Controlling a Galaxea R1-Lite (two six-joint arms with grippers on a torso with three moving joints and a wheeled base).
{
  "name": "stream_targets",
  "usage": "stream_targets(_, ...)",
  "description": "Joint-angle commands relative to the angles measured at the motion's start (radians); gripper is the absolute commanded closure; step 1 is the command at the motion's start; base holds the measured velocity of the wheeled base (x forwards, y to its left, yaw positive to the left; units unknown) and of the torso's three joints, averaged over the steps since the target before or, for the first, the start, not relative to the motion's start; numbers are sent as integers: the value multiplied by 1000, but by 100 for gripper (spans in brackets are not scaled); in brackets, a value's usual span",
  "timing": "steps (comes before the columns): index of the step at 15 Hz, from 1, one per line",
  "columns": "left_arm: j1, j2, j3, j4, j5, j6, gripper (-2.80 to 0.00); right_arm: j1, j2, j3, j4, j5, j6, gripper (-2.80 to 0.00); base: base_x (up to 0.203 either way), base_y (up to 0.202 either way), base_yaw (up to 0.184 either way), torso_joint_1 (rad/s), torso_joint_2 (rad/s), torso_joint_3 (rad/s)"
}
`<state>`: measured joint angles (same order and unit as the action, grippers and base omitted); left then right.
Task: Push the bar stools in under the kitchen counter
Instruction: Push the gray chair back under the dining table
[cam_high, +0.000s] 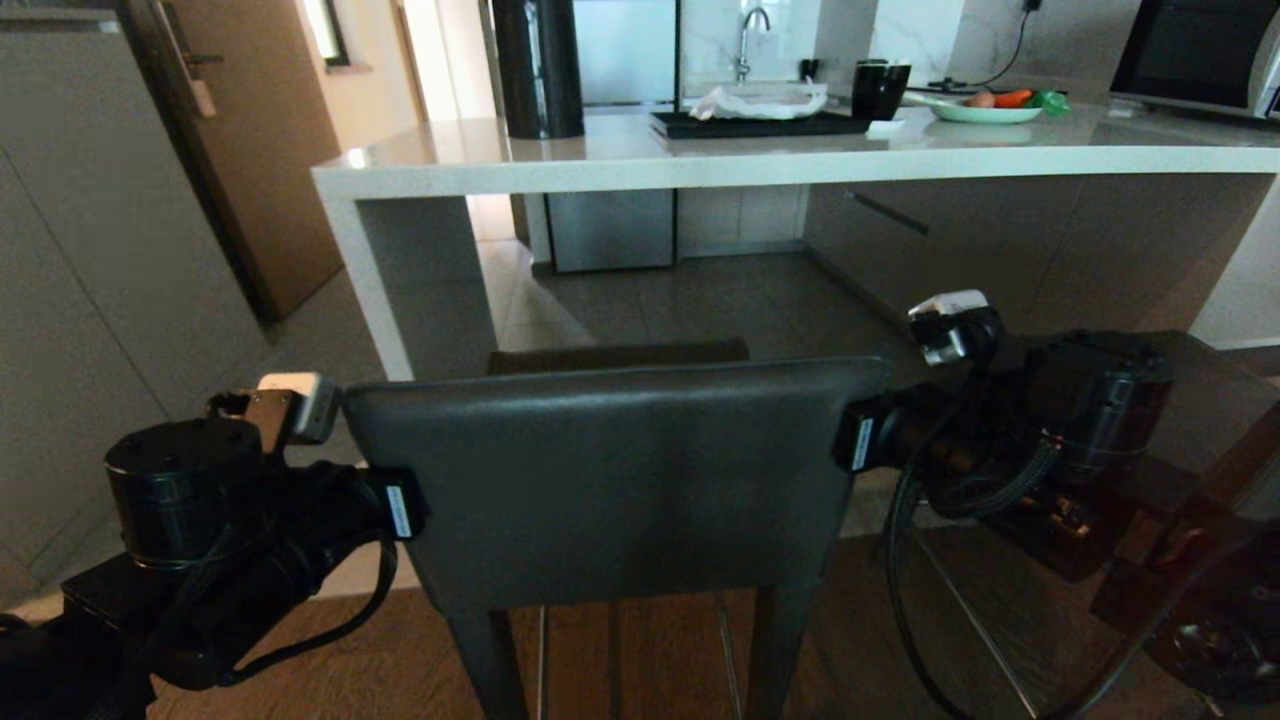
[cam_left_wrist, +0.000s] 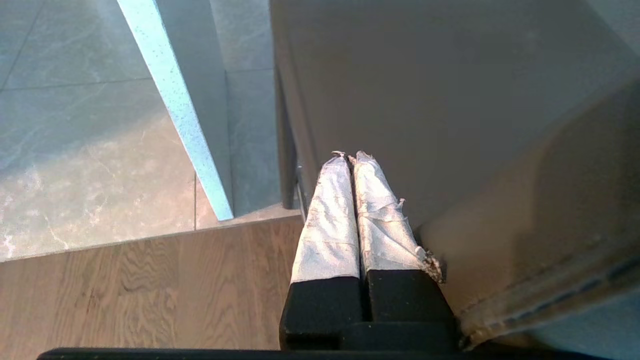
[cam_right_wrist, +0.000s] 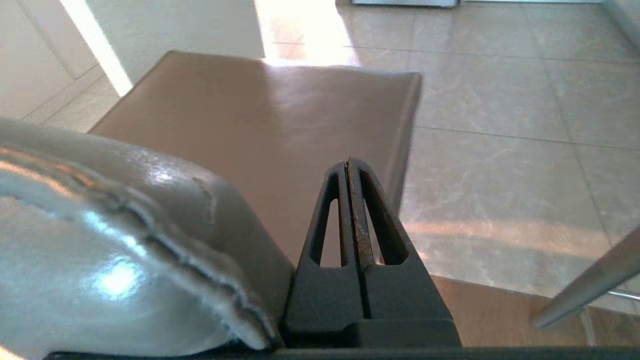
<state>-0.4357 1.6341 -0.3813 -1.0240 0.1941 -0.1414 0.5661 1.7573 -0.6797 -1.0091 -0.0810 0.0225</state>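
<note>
One of the bar stools stands right in front of me, its dark grey leather backrest (cam_high: 610, 470) filling the middle of the head view and its seat's far edge (cam_high: 620, 355) just short of the kitchen counter (cam_high: 700, 160). My left gripper (cam_left_wrist: 350, 156), with white-taped fingers pressed together and holding nothing, lies along the stool's left side (cam_left_wrist: 450, 125). My right gripper (cam_right_wrist: 347, 162) is shut and empty too. It sits beside the backrest's right end (cam_right_wrist: 125, 225) and over the seat (cam_right_wrist: 260, 125). Both wrists (cam_high: 398, 510) (cam_high: 860, 440) flank the backrest.
The counter's white side panel (cam_high: 400, 290) stands just left of the stool. On the top are a black cylinder (cam_high: 538, 65), a dark tray (cam_high: 760, 122), a mug (cam_high: 880, 88) and a plate of vegetables (cam_high: 985, 108). A dark glossy surface (cam_high: 1210, 400) lies behind my right arm.
</note>
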Motion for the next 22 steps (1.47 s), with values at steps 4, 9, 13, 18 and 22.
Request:
stream_targets(4, 2, -5, -8, -7, 4, 0, 0, -6, 2, 14, -10, -17, -2, 0, 0, 0, 0, 0, 0, 0)
stream_targets(9, 3, -5, -8, -5, 4, 7, 0, -6, -9, 31, -29, -17, -4, 0, 0, 0, 0, 0, 0, 0)
stream_targets(13, 5, -8, -10, -5, 4, 13, 0, -6, -5, 28, -29, -17, -4, 0, 170, 0, 0, -1, 3, 6)
stream_targets(18, 3, -10, -13, -5, 4, 14, 0, -6, -1, 23, -29, -17, -4, 0, 187, 0, 1, 4, 2, 5)
stream_targets(22, 0, -17, -27, -5, 2, 13, 0, -6, -1, 20, -31, -16, -6, 0, 191, 0, 2, 1, 1, 3)
